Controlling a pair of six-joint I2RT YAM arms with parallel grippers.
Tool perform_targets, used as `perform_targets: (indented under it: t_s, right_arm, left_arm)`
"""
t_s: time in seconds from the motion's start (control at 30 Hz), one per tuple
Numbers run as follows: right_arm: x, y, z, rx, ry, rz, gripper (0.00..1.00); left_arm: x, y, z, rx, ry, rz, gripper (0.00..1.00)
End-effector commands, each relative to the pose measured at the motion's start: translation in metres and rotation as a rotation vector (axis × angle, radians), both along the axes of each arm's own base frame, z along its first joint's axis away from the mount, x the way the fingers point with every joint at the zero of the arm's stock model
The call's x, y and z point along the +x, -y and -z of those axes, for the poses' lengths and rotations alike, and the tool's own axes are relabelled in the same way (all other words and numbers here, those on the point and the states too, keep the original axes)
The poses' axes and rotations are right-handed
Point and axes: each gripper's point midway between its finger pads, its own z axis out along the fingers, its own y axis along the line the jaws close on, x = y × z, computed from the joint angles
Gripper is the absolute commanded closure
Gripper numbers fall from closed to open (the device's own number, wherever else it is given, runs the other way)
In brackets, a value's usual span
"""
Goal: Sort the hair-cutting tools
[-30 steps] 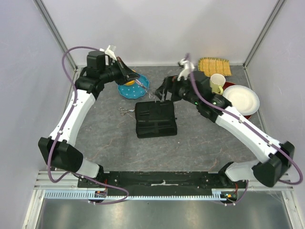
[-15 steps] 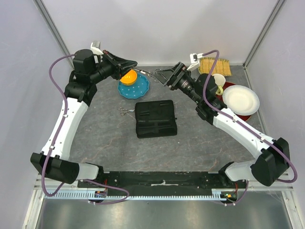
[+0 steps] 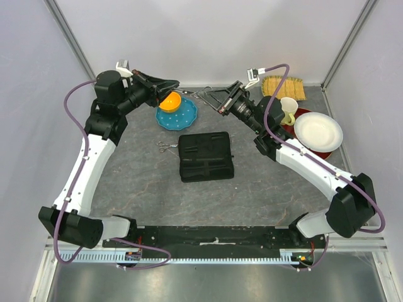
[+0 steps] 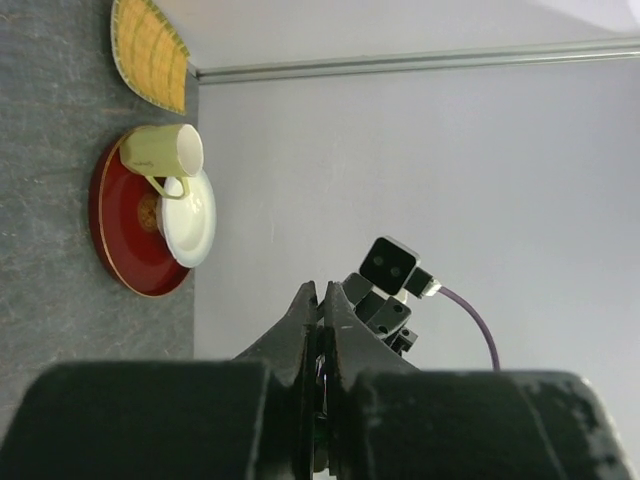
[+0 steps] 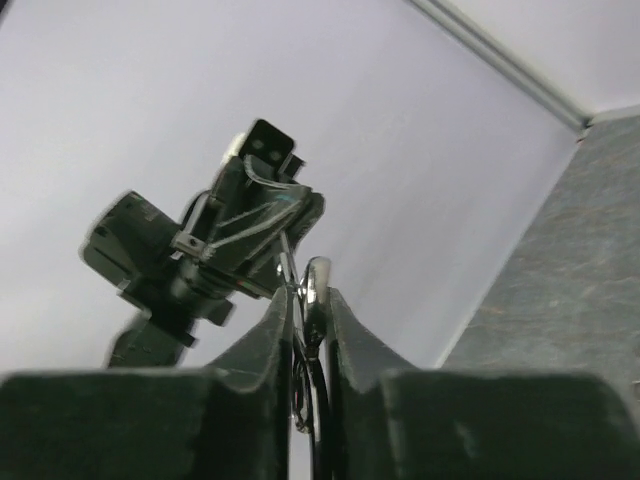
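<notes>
Top ext: both arms raised at far side of table (image 3: 264, 182), tips facing each other. L gripper (image 3: 177, 84) and R gripper (image 3: 206, 95) meet on scissors A (image 3: 192, 94), which is off the table, in the air betw. them, close to blue plate (image 3: 182, 118) w/ orange bowl (image 3: 170, 101) in this view. Scissors B (image 3: 165, 146) lies flat on table, just beside black zip case (image 3: 205, 156), on L arm's side. Mug (image 3: 287, 110), white bowl (image 3: 318, 131), bamboo mat (image 3: 283, 87) at far R corner. L wrist: L gripper (image 4: 321, 300) jaws pressed nearly flush, only a thin sliver betw. them, prob. the blade end of A, too dark to be sure. Mug (image 4: 162, 150) and white bowl (image 4: 190, 215) sit on red plate (image 4: 115, 235). R wrist: R gripper (image 5: 305, 300) jaws narrow, clamped on a finger ring of scissors A (image 5: 318, 272). Blade runs on toward L gripper (image 5: 265, 228) straight ahead.
</notes>
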Motion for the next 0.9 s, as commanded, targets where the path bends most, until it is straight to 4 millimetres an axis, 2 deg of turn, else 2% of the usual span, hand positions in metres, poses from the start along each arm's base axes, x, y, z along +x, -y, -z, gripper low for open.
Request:
perform_targets:
  t_s: [0.0,0.03,0.07,0.13,0.17,0.2,0.23,0.27,0.3,0.33,0.37,0.4,0.43,0.47,0.5,0.53,0.6,0.63,0.67,0.7,0.73,0.77,0.83,0.87]
  right_arm:
    - [-0.005,0.002,-0.028,0.047,0.046,-0.017,0.9]
    - [-0.004,0.002,-0.025,0.041,0.039,-0.013,0.95]
    - [-0.001,0.004,-0.024,0.035,0.038,-0.004,1.0]
    - [0.006,0.006,-0.014,0.011,0.003,0.012,1.0]
    - [0.011,0.01,-0.009,-0.001,-0.008,0.024,1.0]
    - [0.013,0.012,-0.006,-0.012,-0.016,0.026,1.0]
    - [0.02,0.019,0.009,-0.042,-0.05,0.045,1.0]
    - [0.021,0.024,0.013,-0.059,-0.054,0.052,1.0]
    - [0.023,0.028,0.022,-0.096,-0.051,0.062,1.0]
    - [0.03,0.038,0.044,-0.156,-0.1,0.088,1.0]
    - [0.03,0.044,0.053,-0.193,-0.109,0.099,1.0]
    - [0.032,0.05,0.066,-0.262,-0.095,0.116,1.0]
    - [0.033,0.058,0.091,-0.327,-0.15,0.115,1.0]
    - [0.033,0.063,0.102,-0.36,-0.161,0.117,1.0]
    - [0.032,0.066,0.115,-0.395,-0.166,0.111,1.0]
    - [0.03,0.073,0.14,-0.451,-0.191,0.099,1.0]
    - [0.026,0.083,0.175,-0.519,-0.219,0.083,1.0]
    - [0.025,0.086,0.187,-0.543,-0.226,0.072,1.0]
    - [0.024,0.089,0.199,-0.562,-0.237,0.066,1.0]
    - [0.024,0.096,0.216,-0.585,-0.259,0.065,1.0]
    - [0.024,0.1,0.224,-0.61,-0.25,0.06,1.0]
    - [0.024,0.102,0.233,-0.622,-0.262,0.049,1.0]
    - [0.028,0.113,0.244,-0.643,-0.25,0.057,1.0]
    - [0.03,0.117,0.251,-0.652,-0.258,0.052,1.0]
  left_arm:
    - [-0.006,0.001,-0.022,-0.07,0.05,0.007,0.98]
    - [-0.006,0.001,-0.019,-0.068,0.046,0.006,0.98]
    - [-0.006,0.0,-0.02,-0.067,0.057,0.008,0.94]
    - [-0.006,0.0,-0.015,-0.05,0.065,0.01,0.72]
    - [-0.006,-0.001,-0.013,-0.041,0.069,0.009,0.5]
    - [-0.006,-0.003,-0.006,-0.009,0.081,0.016,0.42]
    - [-0.006,-0.005,-0.001,0.01,0.077,0.015,0.33]
    - [-0.007,-0.007,0.004,0.032,0.076,0.017,0.3]
    - [-0.006,-0.012,0.021,0.088,0.07,0.022,0.28]
    - [-0.007,-0.015,0.029,0.118,0.066,0.024,0.25]
    - [-0.008,-0.016,0.04,0.15,0.055,0.032,0.24]
    - [-0.01,-0.019,0.06,0.209,0.041,0.059,0.24]
    - [-0.01,-0.02,0.073,0.238,0.02,0.069,0.24]
    - [-0.01,-0.02,0.087,0.264,0.003,0.087,0.24]
    - [-0.012,-0.018,0.11,0.309,0.001,0.133,0.24]
    - [-0.013,-0.018,0.127,0.328,-0.035,0.155,0.26]
    - [-0.013,-0.015,0.166,0.362,-0.089,0.214,0.29]
    - [-0.013,-0.014,0.18,0.372,-0.113,0.228,0.3]
    - [-0.011,-0.014,0.205,0.392,-0.152,0.249,0.3]
    - [-0.009,-0.013,0.213,0.399,-0.148,0.267,0.3]
    - [-0.006,-0.012,0.223,0.415,-0.155,0.272,0.31]
    - [-0.002,-0.014,0.242,0.447,-0.182,0.28,0.31]
    - [0.003,-0.014,0.261,0.479,-0.203,0.3,0.32]
    - [0.008,-0.015,0.28,0.504,-0.236,0.308,0.33]
